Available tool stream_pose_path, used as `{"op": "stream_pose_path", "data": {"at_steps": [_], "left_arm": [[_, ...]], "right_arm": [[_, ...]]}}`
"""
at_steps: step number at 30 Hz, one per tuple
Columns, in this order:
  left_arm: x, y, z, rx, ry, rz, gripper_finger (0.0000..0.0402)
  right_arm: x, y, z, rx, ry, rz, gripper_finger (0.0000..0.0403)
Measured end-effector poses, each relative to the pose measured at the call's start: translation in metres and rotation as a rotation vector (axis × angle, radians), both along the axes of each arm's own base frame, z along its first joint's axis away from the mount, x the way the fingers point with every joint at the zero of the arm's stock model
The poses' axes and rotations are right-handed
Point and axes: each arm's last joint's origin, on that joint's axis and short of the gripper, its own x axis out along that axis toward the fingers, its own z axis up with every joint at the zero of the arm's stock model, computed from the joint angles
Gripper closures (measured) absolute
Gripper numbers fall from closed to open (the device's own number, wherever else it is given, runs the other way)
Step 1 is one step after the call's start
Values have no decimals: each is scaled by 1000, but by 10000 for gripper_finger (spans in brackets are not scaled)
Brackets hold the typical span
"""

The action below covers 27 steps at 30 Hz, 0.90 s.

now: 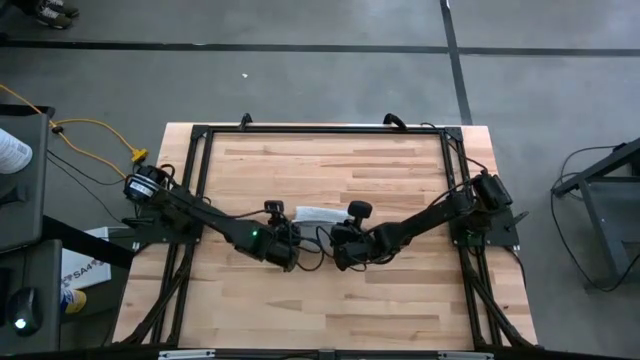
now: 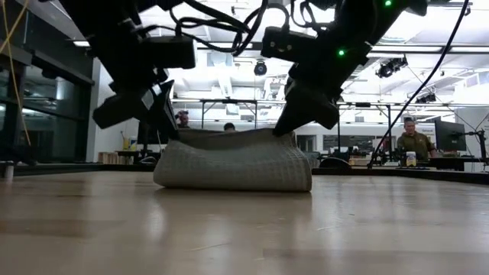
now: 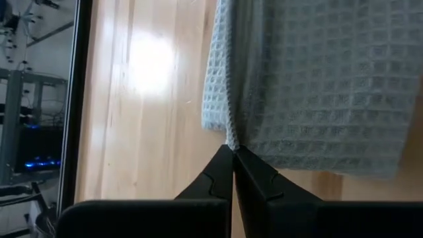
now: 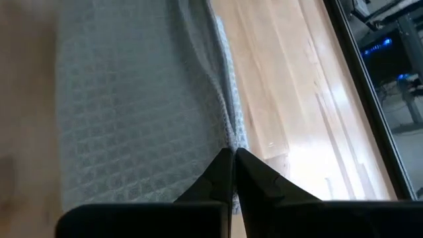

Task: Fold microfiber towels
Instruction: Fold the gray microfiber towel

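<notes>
The light grey-blue waffle-textured towel [image 2: 233, 160] lies at the middle of the wooden table [image 1: 400, 170]. Its lower part rests on the wood and its top edge is held up at both ends. In the high view only a pale patch of the towel [image 1: 316, 214] shows between the two arms. My left gripper [image 3: 232, 153] is shut on one side edge of the towel, and my right gripper [image 4: 232, 153] is shut on the opposite side edge. The two grippers stand close together over the table's centre [image 1: 318, 255]. My left gripper pinches the towel's hemmed side edge [image 3: 229, 137] between its two fingertips, slanting down from above. One layer or several, I cannot tell. The cloth beyond the fingers hangs in soft folds, and its lower part lies on the table. My right gripper pinches the towel's opposite hemmed edge [image 4: 231, 142] between its two fingertips, slanting down from above. The cloth runs away from the fingers in a loose fold, slack, with its lower part on the table.
A black frame [image 1: 320, 130] runs round the tabletop's far and side edges. Bare wood lies near and far of the towel. Beyond the table are a room with desks and people [image 2: 416, 141], and yellow cable on the floor [image 1: 90, 135].
</notes>
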Motion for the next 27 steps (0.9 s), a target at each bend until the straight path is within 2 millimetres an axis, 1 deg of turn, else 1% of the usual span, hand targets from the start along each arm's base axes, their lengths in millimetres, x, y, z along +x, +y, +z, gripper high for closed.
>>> {"op": "stream_pose_path", "data": {"at_steps": [5,10,15,22,27], "left_arm": [[7,13,-2,16,0,-11,401],[14,27,-4,5,6,-34,401],[17,41,-4,-32,16,-12,401],[19,47,-4,-34,20,-13,401],[17,51,-15,-43,9,-24,401]], "right_arm": [[2,-9,0,14,-8,-40,399],[2,-12,-1,28,-10,-60,399],[0,-17,-2,34,2,-92,399],[-3,-24,-4,44,27,-144,399],[-1,-31,-5,100,49,-148,399]]}}
